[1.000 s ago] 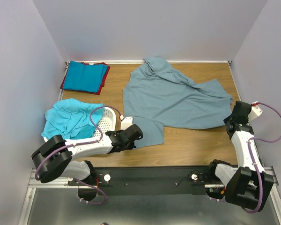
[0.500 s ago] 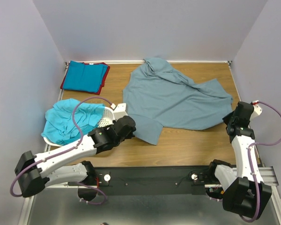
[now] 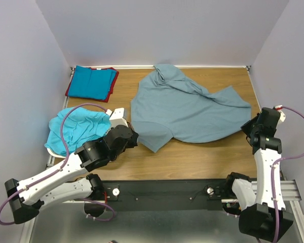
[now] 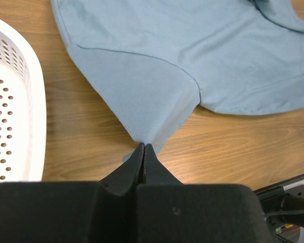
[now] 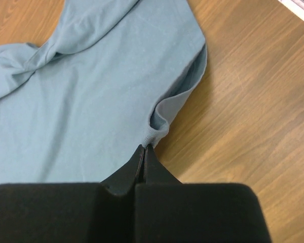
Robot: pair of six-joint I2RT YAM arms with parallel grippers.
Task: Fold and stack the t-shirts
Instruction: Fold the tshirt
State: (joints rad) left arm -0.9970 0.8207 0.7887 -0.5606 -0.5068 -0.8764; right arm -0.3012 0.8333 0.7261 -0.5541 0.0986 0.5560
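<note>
The large grey-blue t-shirt [image 3: 187, 109] lies spread on the wooden table. My left gripper [image 3: 133, 138] is shut on its near-left edge, as the left wrist view shows [image 4: 143, 147], with the cloth [image 4: 182, 50] fanning out ahead. My right gripper [image 3: 247, 127] is shut on the shirt's right corner [image 5: 144, 148], and the cloth [image 5: 91, 101] stretches away to the left. A turquoise t-shirt [image 3: 73, 130] is heaped in the basket. A folded bright blue t-shirt [image 3: 91, 82] lies on a red one [image 3: 114, 83] at the back left.
The white perforated basket [image 3: 50, 151] stands at the left, partly under my left arm; its wall shows in the left wrist view [image 4: 10, 126]. Grey walls close in the table on three sides. A black rail [image 3: 167, 190] runs along the near edge.
My left gripper has moved left and away from the rail, dragging the shirt's near-left edge with it. My right gripper has risen a little, still holding the corner. The shirt is now lifted at that edge.
</note>
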